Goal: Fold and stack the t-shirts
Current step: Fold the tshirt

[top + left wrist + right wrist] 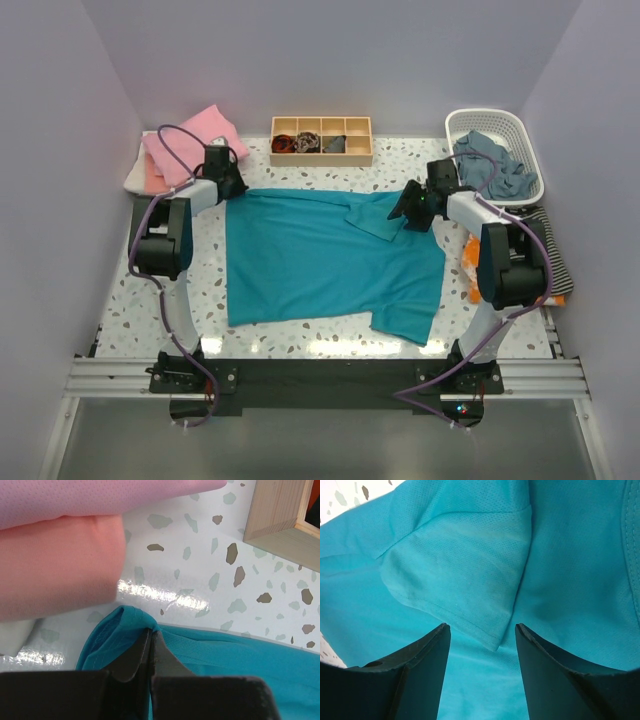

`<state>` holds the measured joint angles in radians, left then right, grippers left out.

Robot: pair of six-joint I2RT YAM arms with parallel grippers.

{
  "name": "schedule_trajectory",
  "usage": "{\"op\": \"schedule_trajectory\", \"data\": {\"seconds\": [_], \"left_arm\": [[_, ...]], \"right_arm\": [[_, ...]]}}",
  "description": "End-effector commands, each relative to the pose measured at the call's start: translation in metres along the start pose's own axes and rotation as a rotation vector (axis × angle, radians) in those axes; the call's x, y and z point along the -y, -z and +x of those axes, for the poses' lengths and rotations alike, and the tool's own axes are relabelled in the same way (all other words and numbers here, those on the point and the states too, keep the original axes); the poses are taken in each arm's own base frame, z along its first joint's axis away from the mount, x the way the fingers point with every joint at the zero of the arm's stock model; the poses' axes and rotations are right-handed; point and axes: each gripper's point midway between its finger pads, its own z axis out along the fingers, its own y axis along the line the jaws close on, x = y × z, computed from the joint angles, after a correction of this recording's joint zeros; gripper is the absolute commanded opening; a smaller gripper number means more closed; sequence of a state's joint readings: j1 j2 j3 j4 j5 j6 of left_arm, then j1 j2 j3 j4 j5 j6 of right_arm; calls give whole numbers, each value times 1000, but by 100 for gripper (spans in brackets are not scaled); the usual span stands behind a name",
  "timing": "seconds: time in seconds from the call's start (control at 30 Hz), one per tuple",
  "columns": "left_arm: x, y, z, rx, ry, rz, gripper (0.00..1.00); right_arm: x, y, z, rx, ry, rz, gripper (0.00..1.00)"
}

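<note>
A teal-blue t-shirt lies spread on the speckled table, one sleeve folded inward near its far right corner. My left gripper is shut on the shirt's far left corner, pinching a fold of teal cloth between its fingertips. My right gripper is open just above the folded-in sleeve, holding nothing. A pink folded t-shirt lies on a peach one and a white one at the far left, close to the left gripper.
A wooden compartment box stands at the back centre; its corner shows in the left wrist view. A white basket with grey-blue cloth stands at the back right. Striped and orange items lie at the right edge.
</note>
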<state>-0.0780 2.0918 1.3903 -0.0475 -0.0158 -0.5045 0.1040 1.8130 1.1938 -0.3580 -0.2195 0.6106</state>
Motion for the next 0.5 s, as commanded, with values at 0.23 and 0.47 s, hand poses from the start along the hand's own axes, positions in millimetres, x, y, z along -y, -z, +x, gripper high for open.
{"op": "schedule_trajectory", "data": {"seconds": [0.23, 0.47], "left_arm": [[12, 21, -34, 85, -5, 41, 0], [12, 21, -33, 84, -7, 42, 0]], "right_arm": [[2, -9, -6, 29, -4, -8, 46], [13, -13, -8, 23, 2, 55, 48]]}}
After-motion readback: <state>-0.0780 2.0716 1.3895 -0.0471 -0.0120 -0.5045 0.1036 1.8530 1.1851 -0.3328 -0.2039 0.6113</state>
